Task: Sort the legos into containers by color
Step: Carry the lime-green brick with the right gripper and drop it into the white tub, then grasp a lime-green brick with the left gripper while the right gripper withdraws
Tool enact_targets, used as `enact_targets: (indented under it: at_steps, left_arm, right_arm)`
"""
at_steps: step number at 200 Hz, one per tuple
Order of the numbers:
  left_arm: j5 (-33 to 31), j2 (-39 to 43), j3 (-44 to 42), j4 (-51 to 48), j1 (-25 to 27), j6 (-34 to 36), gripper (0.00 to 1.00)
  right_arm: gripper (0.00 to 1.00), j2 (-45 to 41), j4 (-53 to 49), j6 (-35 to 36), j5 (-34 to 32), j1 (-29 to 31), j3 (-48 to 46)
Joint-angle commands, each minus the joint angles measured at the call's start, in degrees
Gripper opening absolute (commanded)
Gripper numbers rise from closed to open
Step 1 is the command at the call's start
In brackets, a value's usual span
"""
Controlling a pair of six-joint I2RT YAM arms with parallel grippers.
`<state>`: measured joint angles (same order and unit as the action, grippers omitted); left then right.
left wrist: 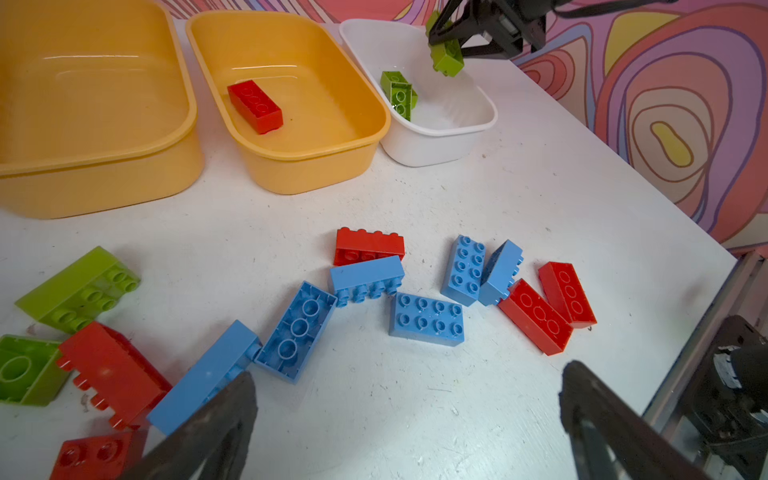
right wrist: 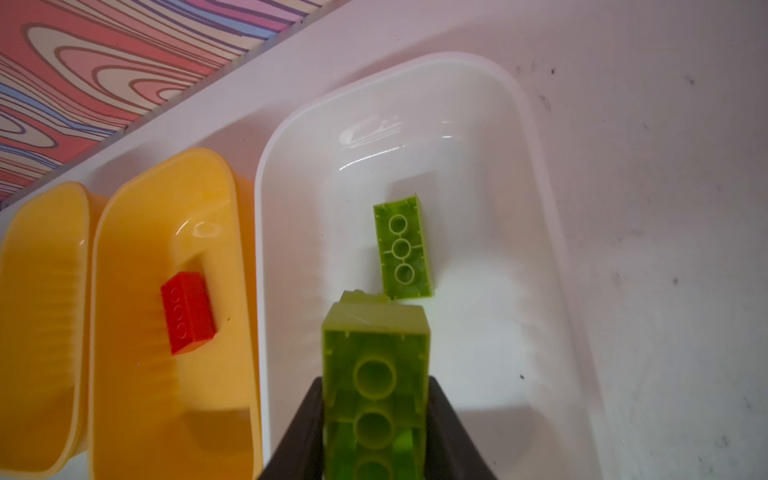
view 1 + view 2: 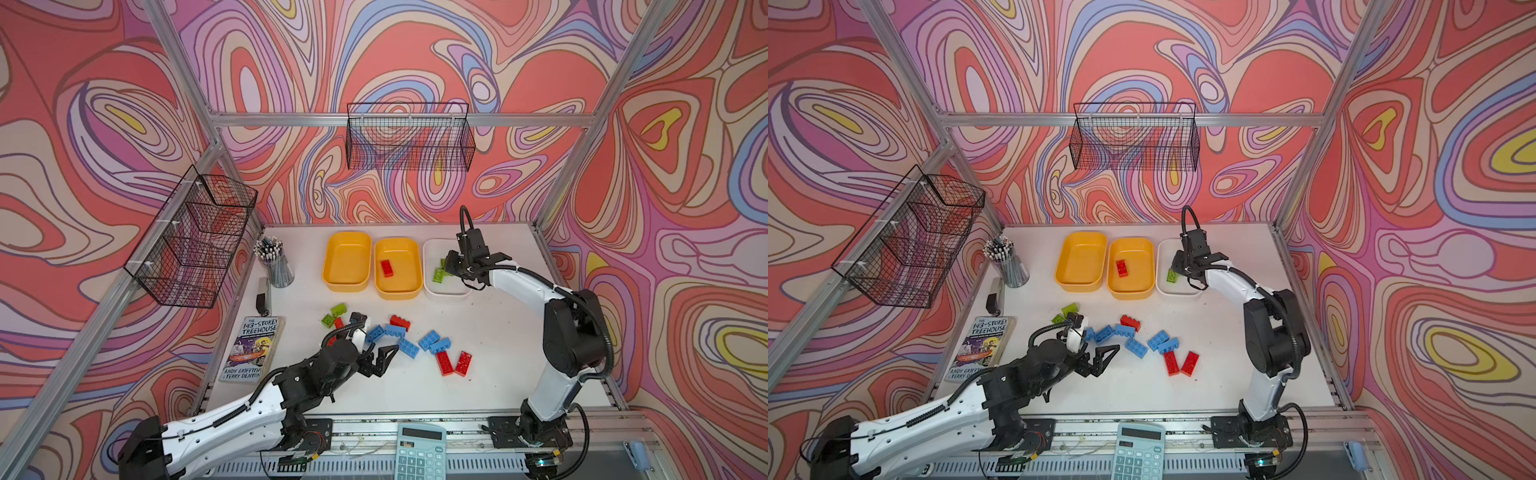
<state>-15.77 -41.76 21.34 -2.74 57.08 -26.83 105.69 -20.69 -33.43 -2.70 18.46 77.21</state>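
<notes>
My right gripper (image 2: 374, 386) is shut on a lime green lego (image 2: 376, 365) and holds it above the white container (image 2: 266, 199). Another green lego (image 2: 403, 249) lies inside that container (image 3: 446, 293). The middle yellow container (image 3: 397, 294) holds one red lego (image 3: 387, 268). The left yellow container (image 3: 347, 259) has nothing in it. Loose blue legos (image 3: 409, 347), red legos (image 3: 444, 363) and green legos (image 3: 338, 309) lie mid-table. My left gripper (image 3: 386, 359) hangs open just above the table beside the blue ones, and nothing sits between its fingers (image 1: 232, 399).
A book (image 3: 253, 349) lies at the table's left edge, with a pencil cup (image 3: 274, 264) and a small black device (image 3: 262, 297) behind it. A calculator (image 3: 419, 453) sits on the front rail. Wire baskets hang on the back wall (image 3: 409, 137) and the left wall (image 3: 195, 237).
</notes>
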Motion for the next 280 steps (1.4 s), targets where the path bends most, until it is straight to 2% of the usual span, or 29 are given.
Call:
enact_targets:
  at_steps: [1,19,44,68,117,160,203,254,280]
  left_arm:
    - [-3.72,1.56,1.42,-4.41,0.31,-1.96,1.0]
    - [-4.51,1.6,1.61,-4.34,0.32,-2.59,1.0]
    - [-4.93,0.0,3.12,-5.07,0.32,-2.4,1.0]
    - [-5.06,-2.1,5.43,-6.51,0.31,-1.09,1.0]
    - [-4.63,-3.09,7.18,-7.19,0.36,-1.18,1.0]
    - [-3.51,-1.16,5.48,-6.65,0.34,-2.52,1.0]
    - [-4.3,1.95,4.63,-11.64,0.31,-7.55,0.99]
    - [-12.44,8.01,2.99,-22.76,0.32,-15.76,0.98]
    - [-18.53,8.16,4.57,-30.36,0.05,-18.51,1.0]
  right_arm:
    - [0.35,4.59,0.32,2.79,-1.03,0.35,3.89]
    - [0.42,6.96,0.97,3.02,0.16,0.35,6.09]
    - [0.63,6.6,2.36,3.69,1.11,0.35,6.85]
    - [0.72,4.1,2.99,4.74,1.08,0.41,5.8]
    - [0.75,-4.43,2.95,5.52,2.22,0.35,-1.07]
    - [0.75,-16.06,2.82,5.61,3.84,1.22,-10.66]
    - [0.76,-23.96,2.58,5.31,3.84,6.54,-20.16]
    - [0.78,-23.85,5.05,3.39,4.18,15.65,-25.29]
    - [0.79,-22.96,5.29,3.12,3.37,17.31,-24.99]
